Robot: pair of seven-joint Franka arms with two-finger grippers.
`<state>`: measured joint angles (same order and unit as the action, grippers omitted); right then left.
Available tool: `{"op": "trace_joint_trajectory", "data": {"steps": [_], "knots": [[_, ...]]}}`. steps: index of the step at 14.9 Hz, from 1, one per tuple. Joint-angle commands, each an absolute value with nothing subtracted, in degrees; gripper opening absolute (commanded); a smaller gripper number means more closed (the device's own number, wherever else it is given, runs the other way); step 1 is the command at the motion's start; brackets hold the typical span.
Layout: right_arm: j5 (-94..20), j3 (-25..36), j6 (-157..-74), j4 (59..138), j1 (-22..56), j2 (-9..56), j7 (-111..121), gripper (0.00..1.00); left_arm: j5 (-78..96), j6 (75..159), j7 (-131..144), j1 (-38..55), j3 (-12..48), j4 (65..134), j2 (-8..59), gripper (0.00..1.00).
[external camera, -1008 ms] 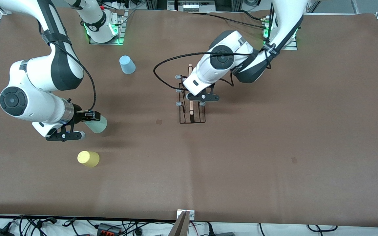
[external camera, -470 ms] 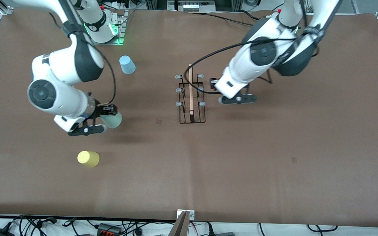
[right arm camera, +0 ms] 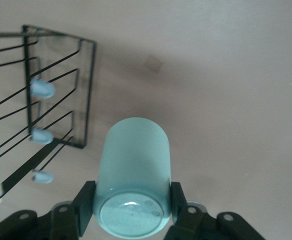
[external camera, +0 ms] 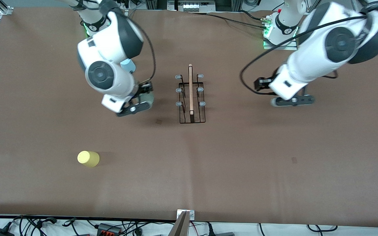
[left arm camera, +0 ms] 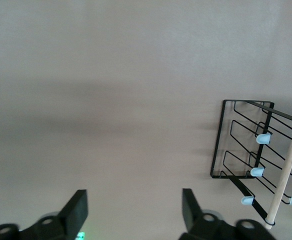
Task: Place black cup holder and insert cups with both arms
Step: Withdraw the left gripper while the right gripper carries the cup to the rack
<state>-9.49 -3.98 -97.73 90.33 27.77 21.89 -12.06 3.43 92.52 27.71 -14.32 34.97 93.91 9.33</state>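
I am pinching one mint cup (right arm camera: 133, 175) in my right gripper (right arm camera: 131, 202) over the table beside the black cup holder (external camera: 191, 95); my left gripper (left arm camera: 134, 212) is hanging empty, fingers spread; two more cups, one yellow (external camera: 88, 158), one blue (external camera: 130, 65), are sitting on the table.

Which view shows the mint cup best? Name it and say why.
The right wrist view: the mint cup fills the middle, clamped at its base by the right gripper. The front view shows only a sliver of the cup beside the arm. The left wrist view shows none of it, only the rack.
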Motion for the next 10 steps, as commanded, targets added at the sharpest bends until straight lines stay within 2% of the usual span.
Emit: {"op": "trace_joint_trajectory", "data": {"steps": [1, 4, 10], "knots": [[-12.47, -3.52, -97.12, 90.26, 31.27, 21.97, -12.48, 0.30, 1.59, 86.41, 26.46, -17.82, 34.63, 88.35, 7.65, 1.00], [-13.09, -3.51, -96.77, 90.35, 34.44, 22.58, -13.97, 0.30, 1.49, 82.18, 22.43, -23.89, 34.63, 85.43, 7.39, 1.00], [-13.18, -3.52, -96.77, 90.53, 38.23, 23.64, -13.97, 0.30, 1.41, 82.36, 21.53, -25.84, 35.16, 86.13, 7.30, 1.00]]}}
